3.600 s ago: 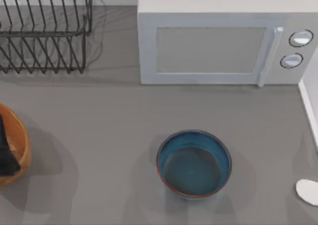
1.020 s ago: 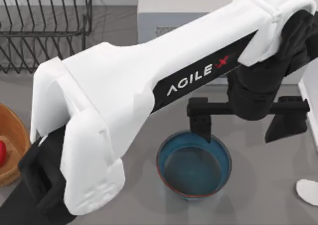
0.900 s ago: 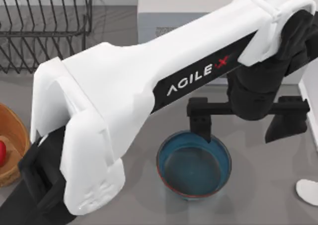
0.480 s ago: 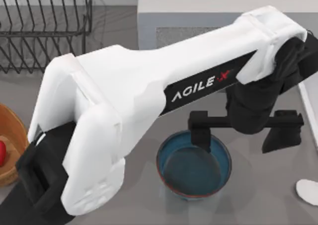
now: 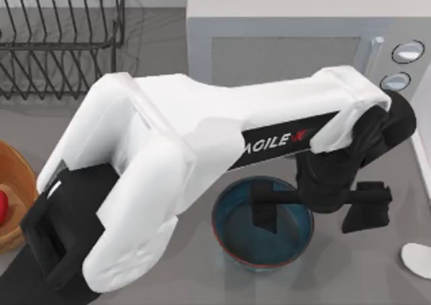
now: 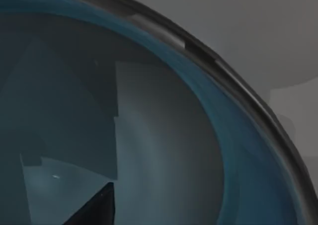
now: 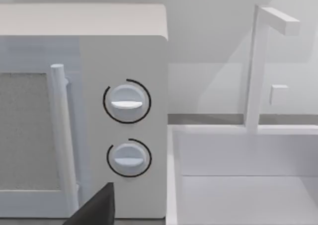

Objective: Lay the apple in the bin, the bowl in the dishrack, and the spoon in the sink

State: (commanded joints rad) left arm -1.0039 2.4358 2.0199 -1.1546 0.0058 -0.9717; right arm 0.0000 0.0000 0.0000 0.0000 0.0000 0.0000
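Note:
The teal-blue bowl (image 5: 232,232) stands upright at the table's front centre. My left gripper (image 5: 315,211) is open and straddles the bowl's right rim, with one black finger (image 5: 264,212) inside the bowl and the other outside to the right. The left wrist view looks closely into the bowl's glossy inside (image 6: 159,135). The red apple (image 5: 3,204) lies in the orange-brown bin (image 5: 23,184) at the left edge. The white spoon (image 5: 417,259) lies at the front right corner. The black wire dishrack (image 5: 60,42) stands at the back left. The white sink (image 7: 248,195) lies beside the microwave in the right wrist view.
A white microwave (image 5: 296,56) stands behind the bowl, its knobs (image 7: 126,102) facing the right wrist camera. A tall white faucet (image 7: 258,66) rises behind the sink. The sink's white edge (image 5: 419,140) runs along the table's right side. My left arm (image 5: 168,163) spans the table's middle.
My left arm has come down and toward the table's front. Its open gripper has sunk from above the bowl's back rim to straddle the right rim, one finger now inside.

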